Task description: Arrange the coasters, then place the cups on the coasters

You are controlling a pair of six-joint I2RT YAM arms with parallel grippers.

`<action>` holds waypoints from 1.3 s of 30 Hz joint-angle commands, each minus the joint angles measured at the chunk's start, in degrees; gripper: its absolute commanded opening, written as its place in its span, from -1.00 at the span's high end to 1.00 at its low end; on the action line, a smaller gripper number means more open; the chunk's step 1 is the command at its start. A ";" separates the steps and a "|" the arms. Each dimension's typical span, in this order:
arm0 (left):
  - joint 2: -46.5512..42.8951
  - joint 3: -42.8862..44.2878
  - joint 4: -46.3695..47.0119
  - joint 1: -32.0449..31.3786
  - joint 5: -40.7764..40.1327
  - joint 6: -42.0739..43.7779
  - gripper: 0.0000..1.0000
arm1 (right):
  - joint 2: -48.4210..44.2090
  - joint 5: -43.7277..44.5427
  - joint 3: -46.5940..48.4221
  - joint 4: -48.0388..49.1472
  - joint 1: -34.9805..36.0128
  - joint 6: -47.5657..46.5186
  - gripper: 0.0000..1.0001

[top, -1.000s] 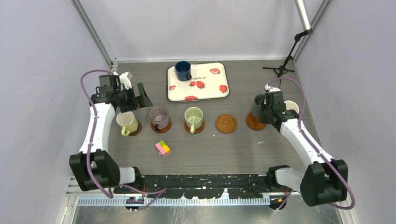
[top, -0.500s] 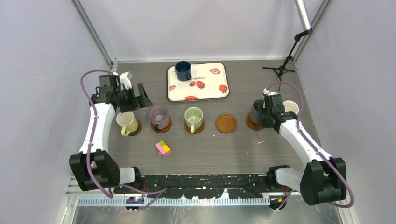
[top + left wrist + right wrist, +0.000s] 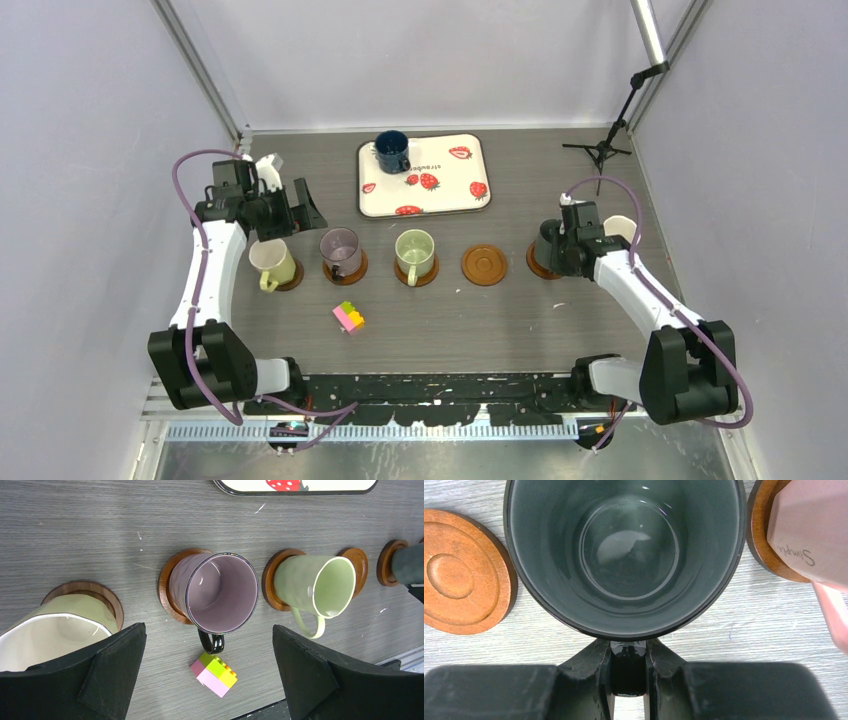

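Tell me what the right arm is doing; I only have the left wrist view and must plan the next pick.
Observer: The right gripper is shut on the handle of the dark mug, which is over a coaster.
Operator: Is any mug not on a coaster yet?
Observer: Yes, a blue mug stands on the strawberry tray.
Operator: And beyond the dark mug?
Observer: A pink mug sits on the last coaster, at the right end of the row.
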 commanded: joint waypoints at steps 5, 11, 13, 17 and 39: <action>-1.76 1.62 0.23 0.43 1.51 -0.19 -0.99 | 1.92 0.89 2.06 4.28 -0.06 -0.07 0.76; -1.88 1.50 0.08 0.43 1.97 0.12 -1.00 | 2.73 1.79 2.78 3.30 -0.10 0.56 0.45; -1.92 1.44 0.02 0.40 1.93 0.24 -0.99 | 2.42 1.86 2.96 2.86 -0.08 0.68 0.29; -2.18 1.30 -0.11 0.42 1.48 0.42 -0.99 | 1.22 1.76 3.11 2.50 -0.10 0.79 0.13; -2.31 1.71 -0.49 0.39 1.62 0.25 -1.00 | 3.95 2.47 11.97 -7.30 -0.09 -4.43 0.18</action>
